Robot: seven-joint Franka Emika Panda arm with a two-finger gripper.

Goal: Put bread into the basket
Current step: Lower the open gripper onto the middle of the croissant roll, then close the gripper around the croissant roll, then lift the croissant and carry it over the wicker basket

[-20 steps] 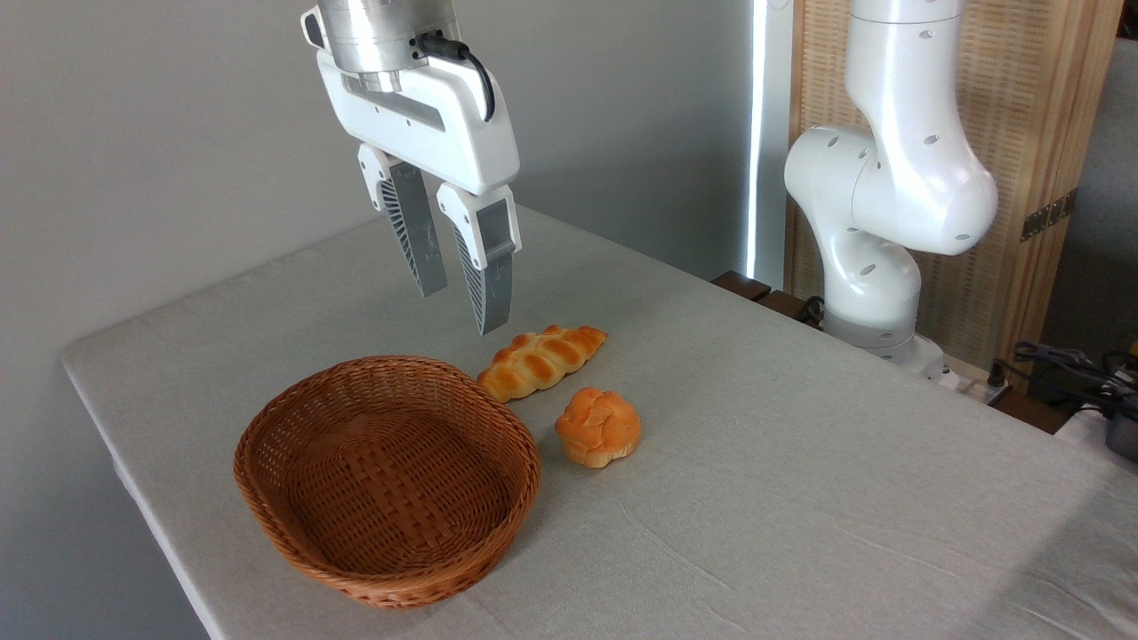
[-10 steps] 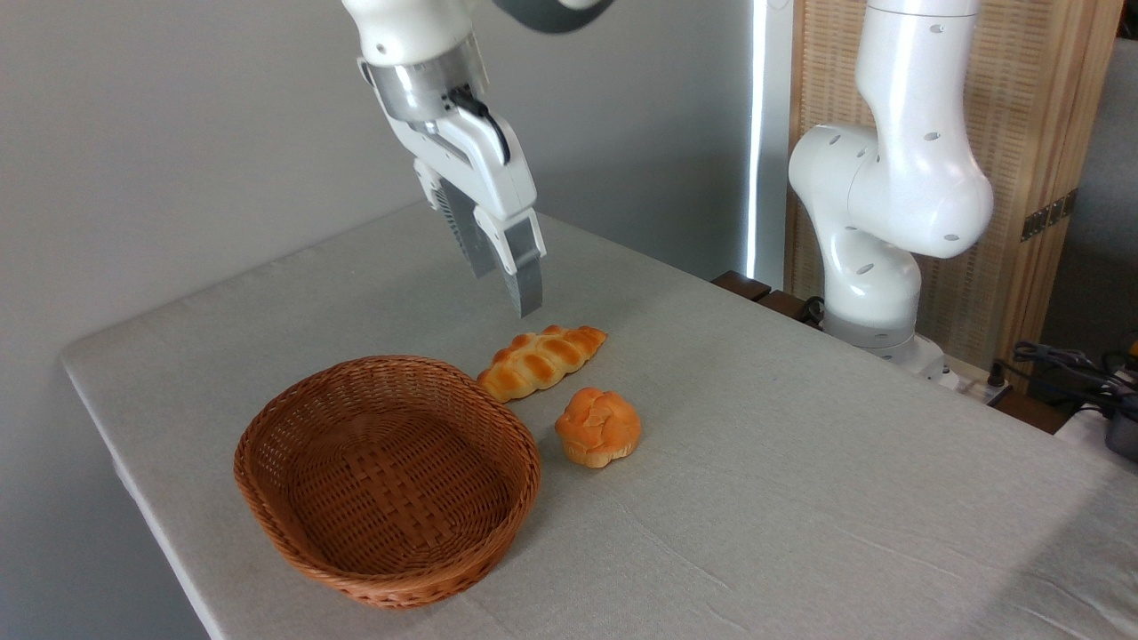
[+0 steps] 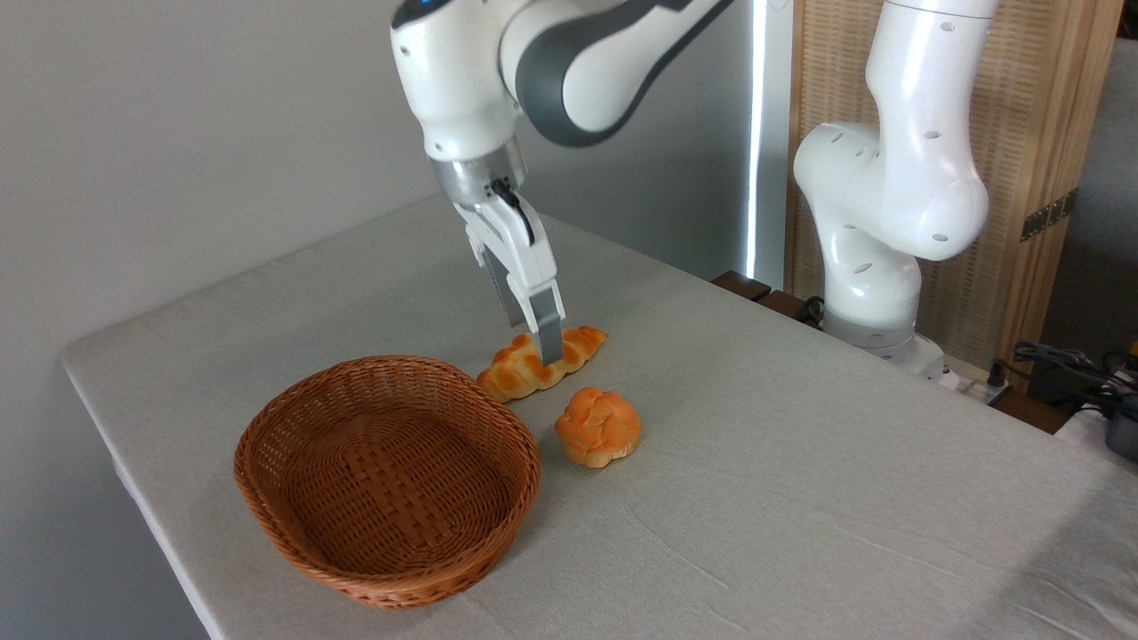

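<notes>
Gripper: I'm holding the gripper at mid-frame, tips down over the middle of the bread.
Fingers: I'm seeing both of them, standing apart with a gap between them, so I can tell they are open.
Bread: it's lying on the table at centre frame, just beside the upper right rim of the basket.
Bun: 1 round bun is sitting just below and right of the loaf, apart from it.
Step in hand: I'm judging this as the grasp; I'm aiming to straddle the loaf across its narrow width, at its middle, and squeeze gently.
Hard to see: I'm unable to tell whether the tips are touching crust or table.
</notes>
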